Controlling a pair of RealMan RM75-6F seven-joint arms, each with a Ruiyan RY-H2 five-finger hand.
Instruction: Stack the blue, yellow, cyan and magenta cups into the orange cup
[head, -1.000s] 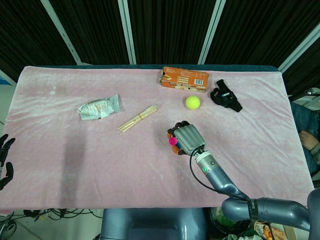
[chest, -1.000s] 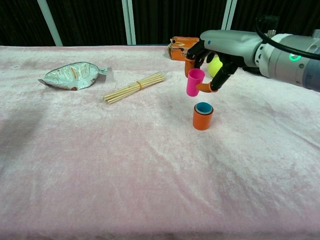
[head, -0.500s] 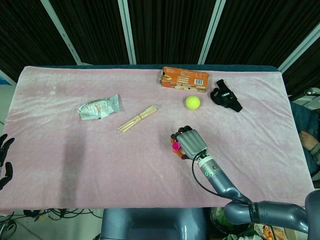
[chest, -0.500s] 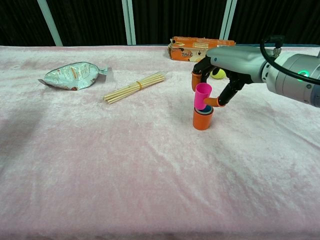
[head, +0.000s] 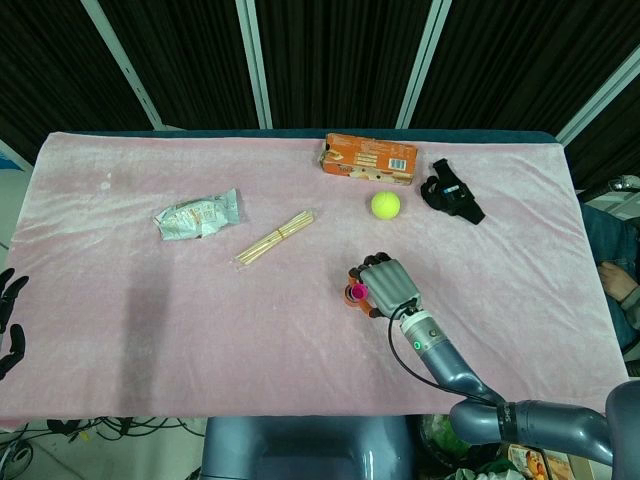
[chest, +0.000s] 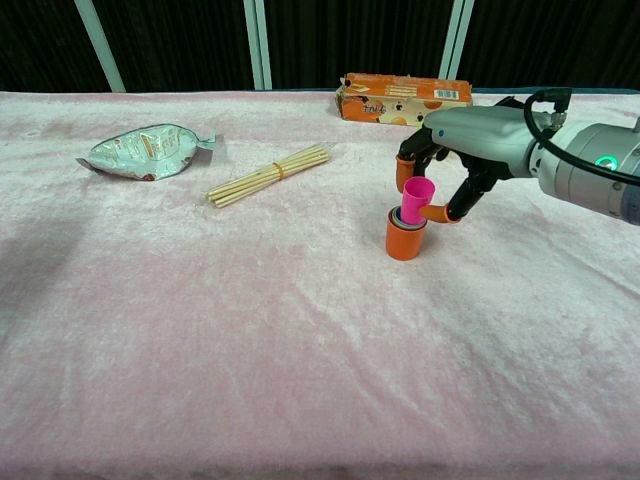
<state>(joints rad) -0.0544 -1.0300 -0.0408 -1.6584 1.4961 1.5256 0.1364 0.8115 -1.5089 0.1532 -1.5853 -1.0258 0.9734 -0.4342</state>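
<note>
Key relation: magenta cup sits tilted in the mouth of the orange cup, its open end leaning toward the right hand; it looks only partly seated, so the coming move is probably a push straight down or a release
Right hand: fingers pinched on the magenta cup from above and from the side, directly over the stack
Left hand: at the near left table edge, well apart from the stack, fingers spread, holding nothing
Nested cups: a blue-toned rim shows inside the orange cup; the others cannot be told
Nearby: tennis ball, box, black object beyond; stick bundle and packet to the left
Obstruction: none beside the stack
</note>
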